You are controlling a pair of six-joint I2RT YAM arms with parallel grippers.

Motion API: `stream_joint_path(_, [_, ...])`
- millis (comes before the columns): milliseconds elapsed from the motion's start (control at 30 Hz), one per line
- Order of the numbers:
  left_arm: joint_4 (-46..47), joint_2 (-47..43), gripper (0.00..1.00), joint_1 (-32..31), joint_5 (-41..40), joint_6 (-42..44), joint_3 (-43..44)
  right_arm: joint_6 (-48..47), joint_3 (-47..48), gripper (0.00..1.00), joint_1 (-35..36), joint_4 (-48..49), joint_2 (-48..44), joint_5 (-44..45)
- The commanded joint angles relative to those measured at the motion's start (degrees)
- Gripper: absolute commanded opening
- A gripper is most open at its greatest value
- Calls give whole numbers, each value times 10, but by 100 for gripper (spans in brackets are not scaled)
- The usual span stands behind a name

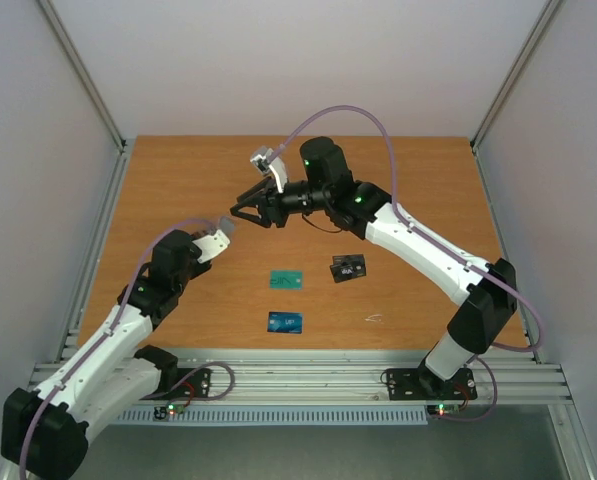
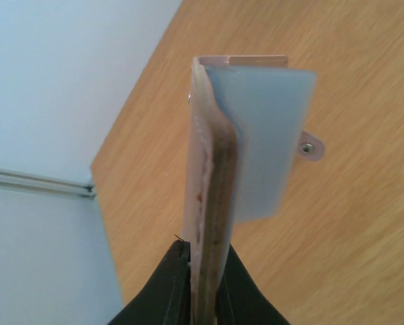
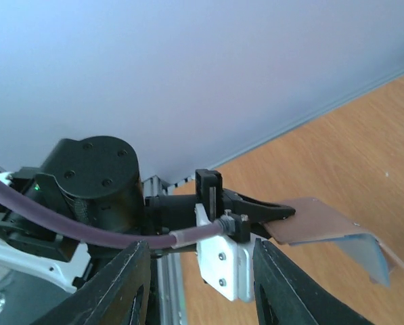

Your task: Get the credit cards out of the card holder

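Your left pincer (image 2: 203, 281) is clenched on the holder (image 2: 256, 135), gripping it by one edge and holding it off the tabletop (image 1: 178, 180), over the left half. From the left wrist you see the holder edge-on. The tan-pink outer leaf runs straight up out of the black fingers (image 2: 162, 291). The blue-grey inner leaf bends away to the right of it. A small snap tab (image 2: 310, 147) pokes out past the blue-grey leaf. From the right wrist the holder juts out of that pincer with its tan face up and the blue-grey part folded down at the far end.

Just to the right of it is your right pincer (image 1: 241, 207). It is released, with its jaws spread and nothing between them. Its tips point at the holder from well above and do not touch it.

Further right, four cards lie flat on the tabletop, out of the holder, the two black ones overlapping. The green card (image 1: 286, 279) lies near the middle. The blue card (image 1: 285, 322) lies nearer the arm bases, almost straight below the green one in the top view. The black cards lie to the right of the green one, slightly askew, clear of the right arm's forearm. A small pale fleck (image 1: 375, 319) sits on the wood to the right of the blue card.
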Motion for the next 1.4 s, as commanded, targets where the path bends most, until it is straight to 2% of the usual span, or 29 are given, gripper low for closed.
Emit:
stream_joint_path(0, [5, -8, 0, 0, -33, 44, 42, 57, -11, 42, -7, 74, 7, -39])
stream_joint_path(100, [-98, -16, 0, 5, 55, -111, 95, 81, -22, 41, -9, 97, 6, -28])
stream_joint_path(267, [-140, -31, 0, 15, 172, -303, 131, 157, -58, 41, -9, 204, 20, -39])
stream_joint_path(333, [-142, -34, 0, 19, 202, -357, 137, 208, -61, 39, -9, 236, 36, -51])
stream_joint_path(433, [-128, -45, 0, 24, 250, -426, 143, 221, -59, 36, -9, 244, 52, -53])
stream_joint_path(667, [-19, -84, 0, 59, 381, -629, 123, 144, -57, 33, -27, 144, 26, -28])
stream_joint_path(800, [67, -103, 0, 70, 439, -683, 99, 137, -90, 33, -69, 183, -13, -109])
stream_joint_path(967, [175, -101, 0, 71, 552, -696, 78, 27, -26, 30, -75, 10, -13, -173])
stream_joint_path(1100, [216, -93, 0, 72, 575, -713, 75, 5, -3, 26, -75, -19, -11, -218])
stream_joint_path(1367, [245, -91, 0, 70, 607, -717, 71, -32, 37, 20, -60, -76, 5, -220])
